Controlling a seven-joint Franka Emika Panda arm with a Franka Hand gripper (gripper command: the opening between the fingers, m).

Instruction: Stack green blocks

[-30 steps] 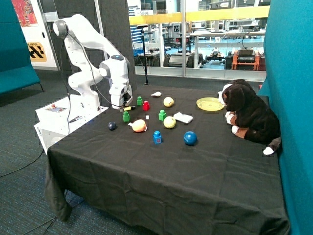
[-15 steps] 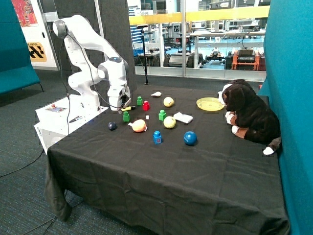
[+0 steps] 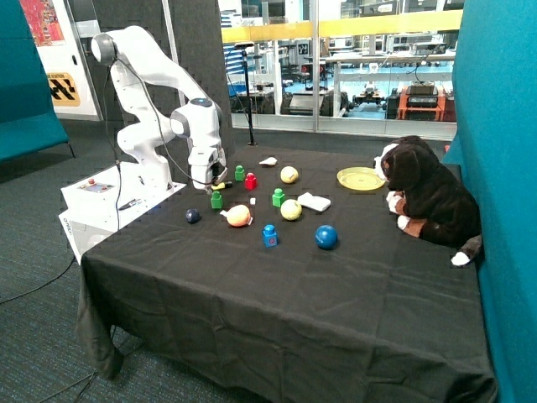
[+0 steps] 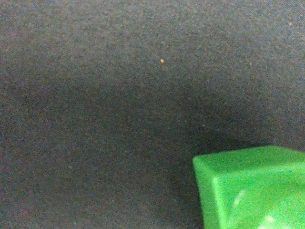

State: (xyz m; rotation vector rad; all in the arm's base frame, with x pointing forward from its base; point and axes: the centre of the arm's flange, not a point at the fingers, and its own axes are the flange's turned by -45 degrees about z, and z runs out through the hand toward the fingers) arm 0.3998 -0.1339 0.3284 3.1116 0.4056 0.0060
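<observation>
Three green blocks stand apart on the black cloth: one [image 3: 216, 200] nearest the arm, one [image 3: 239, 173] behind it beside the red block [image 3: 250, 181], and one [image 3: 278, 197] between two yellow balls. My gripper [image 3: 207, 181] hangs low over the cloth, just behind the nearest green block and beside the far one. In the wrist view a corner of one green block [image 4: 252, 191] shows against bare cloth; which block it is I cannot tell. None of the blocks is stacked.
A blue block [image 3: 269, 236], a blue ball [image 3: 325, 237], an orange ball [image 3: 239, 216], two yellow balls [image 3: 290, 210] [image 3: 289, 175] and a small dark ball [image 3: 192, 216] lie around. A yellow plate [image 3: 361, 178] and a plush dog [image 3: 428, 197] are at the far side.
The arm's wrist shifted slightly away from the blocks and then back. No block or ball has moved.
</observation>
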